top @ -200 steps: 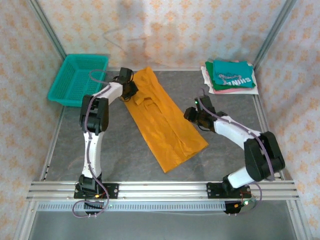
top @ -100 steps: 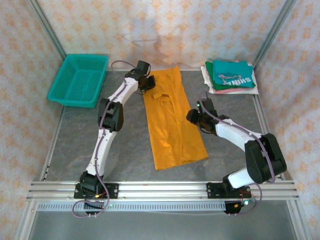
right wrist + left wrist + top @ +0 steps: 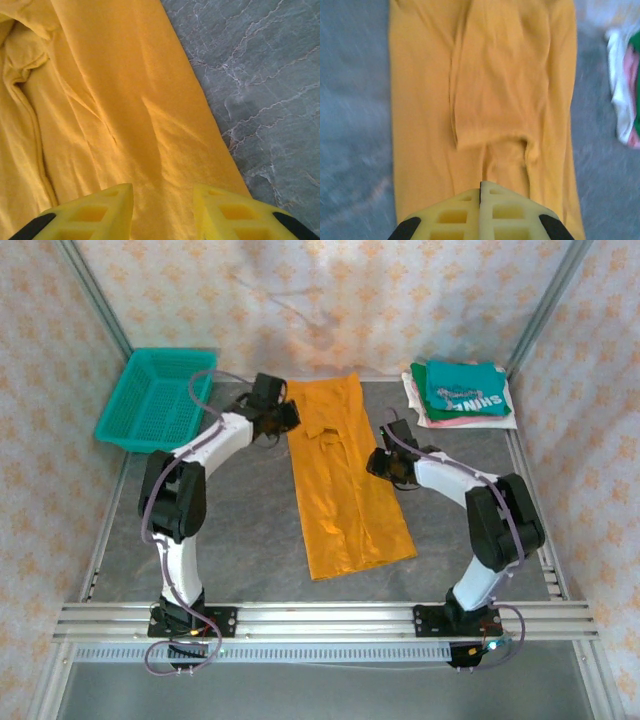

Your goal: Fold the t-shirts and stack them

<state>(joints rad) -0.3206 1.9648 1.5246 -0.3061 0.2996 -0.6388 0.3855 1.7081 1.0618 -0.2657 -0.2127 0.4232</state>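
Find mustard-orange t-shirt [image 3: 345,490] lying flat on grey table [image 3: 250,530], at dial centre in the top view. Folded into 1 long strip, running from 12 o'clock down to 6 o'clock, near end leaning slightly toward 5. Note 1 sleeve [image 3: 490,100] folded inward over the strip.

Record left gripper [image 3: 284,416] at 11 o'clock of the strip, above its far left edge. Clenched: in the left wrist view, blurred, 2 fingers pressed together with no gap, above the cloth. Cannot tell of any cloth pinched between them.

Record right gripper [image 3: 378,464] at 3 o'clock of the strip, at its right edge. Released: in the right wrist view, 2 fingers standing apart just above flat cloth, with bare table from 1 to 3 o'clock.

Find stack of 4 folded shirts at 2 o'clock on the table, well apart from the strip: teal t-shirt [image 3: 462,390] with white lettering on top, green t-shirt, then pink t-shirt [image 3: 470,421] beneath, white t-shirt [image 3: 413,392] at bottom.

Note teal mesh basket [image 3: 160,398] at 10 o'clock, at the far left corner.
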